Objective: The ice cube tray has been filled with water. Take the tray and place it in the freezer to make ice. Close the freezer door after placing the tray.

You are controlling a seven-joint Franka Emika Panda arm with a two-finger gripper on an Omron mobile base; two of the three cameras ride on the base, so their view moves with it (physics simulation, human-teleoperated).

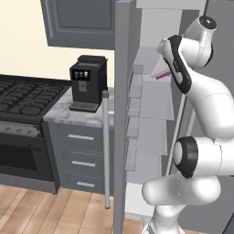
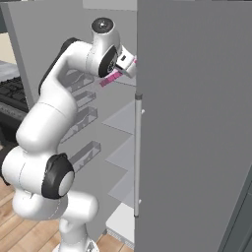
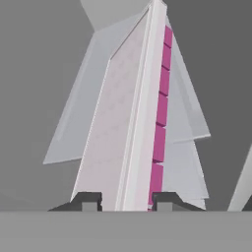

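Observation:
The ice cube tray (image 3: 129,123) is a thin pale pink slab with a darker pink rim, and my gripper (image 3: 126,202) is shut on its near end. In the hand view I see it edge-on, stretching away between the two dark finger tips (image 3: 88,201). The tray (image 1: 161,73) is still in front of the freezer's pale shelves. From the right, the pink tray (image 2: 110,78) sticks out below my hand (image 2: 125,61). The freezer door (image 1: 121,114) stands open on the left, with pale bins (image 1: 134,114) on its inner face.
The open door's silver bar handle (image 1: 106,146) hangs left of my arm. The matching right door (image 2: 197,123) and its handle (image 2: 138,152) are close on the right. A black coffee machine (image 1: 87,82) sits on the marble counter (image 1: 59,114) beside a stove (image 1: 23,98).

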